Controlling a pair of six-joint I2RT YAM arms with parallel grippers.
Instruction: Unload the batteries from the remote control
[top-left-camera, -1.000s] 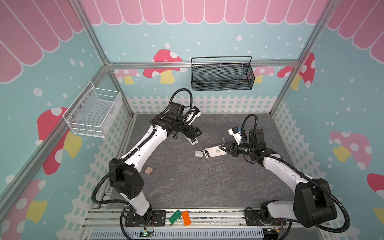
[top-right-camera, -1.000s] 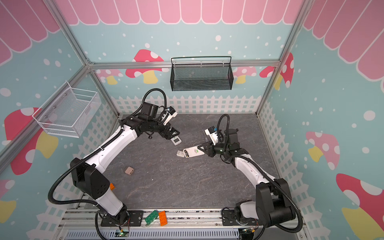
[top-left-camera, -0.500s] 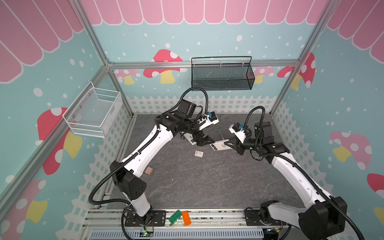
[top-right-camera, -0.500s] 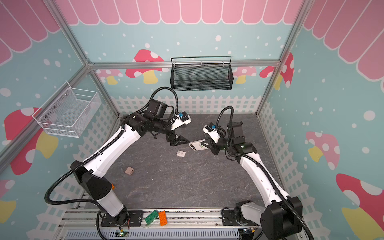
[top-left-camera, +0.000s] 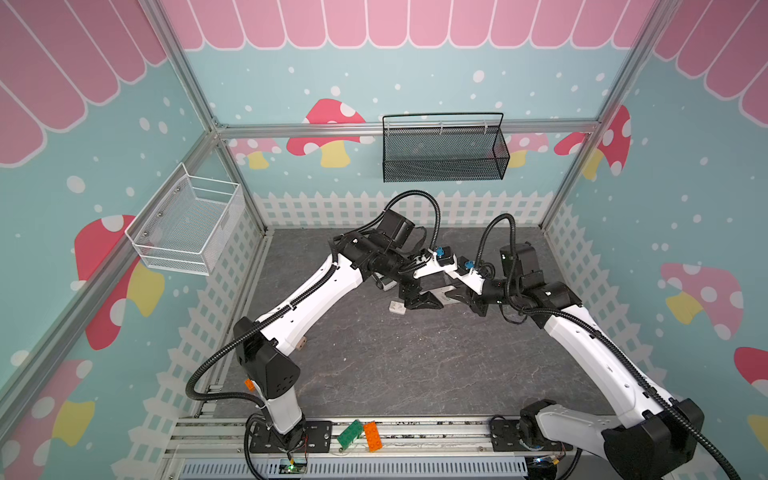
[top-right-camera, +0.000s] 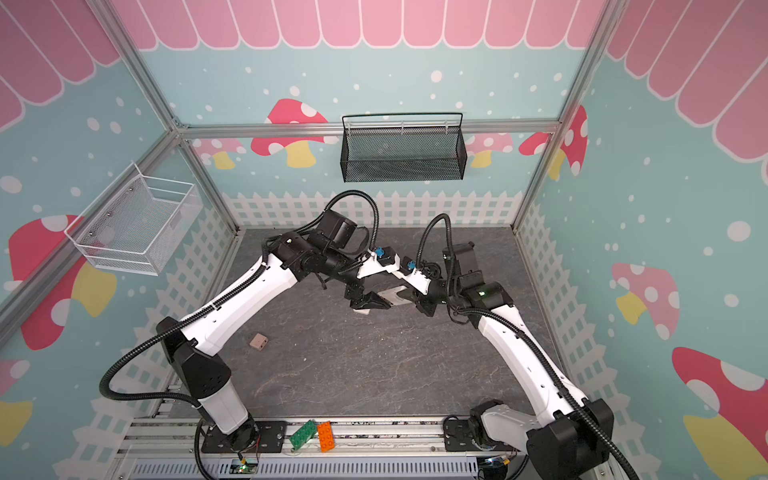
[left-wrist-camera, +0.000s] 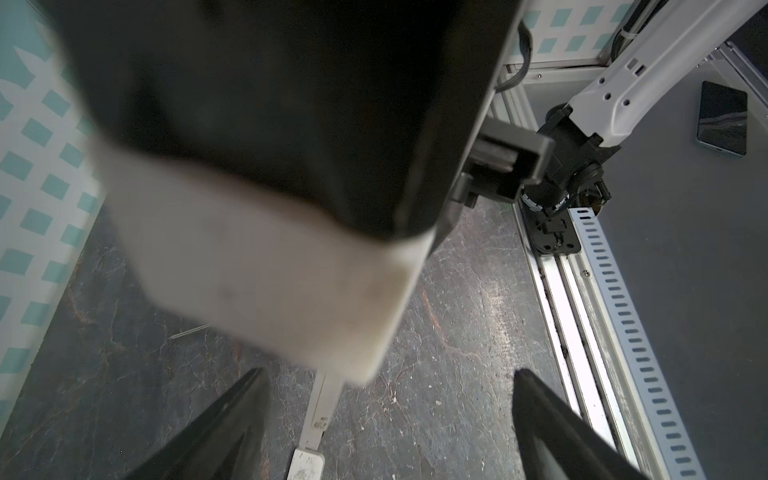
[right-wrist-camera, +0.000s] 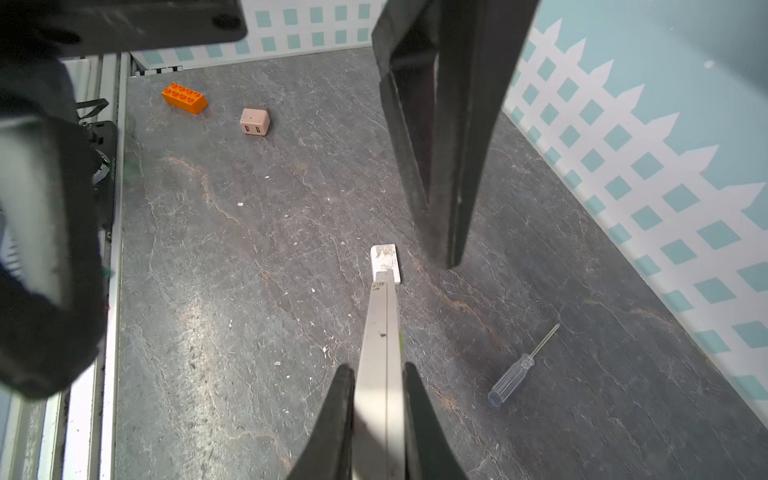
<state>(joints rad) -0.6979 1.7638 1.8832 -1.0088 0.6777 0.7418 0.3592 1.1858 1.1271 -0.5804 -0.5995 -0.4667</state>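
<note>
The right gripper (right-wrist-camera: 379, 370) pinches one end of the white remote control (right-wrist-camera: 376, 324), holding it edge-on above the back middle of the table (right-wrist-camera: 249, 332). The left gripper (left-wrist-camera: 388, 374) stands spread wide just beside the remote's free end, gripping nothing. The batteries cannot be made out. Below that free end a small white flat piece (right-wrist-camera: 386, 257) lies on the table, and a clear-handled screwdriver (right-wrist-camera: 513, 376) lies nearer the back edge

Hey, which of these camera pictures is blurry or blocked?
Left wrist view: a blurred black-and-white arm part fills much of the frame, floor sharp. Right wrist view: remote and screwdriver crisp, a blurred dark arm alongside. Both top views: sharp, evenly lit.
</note>
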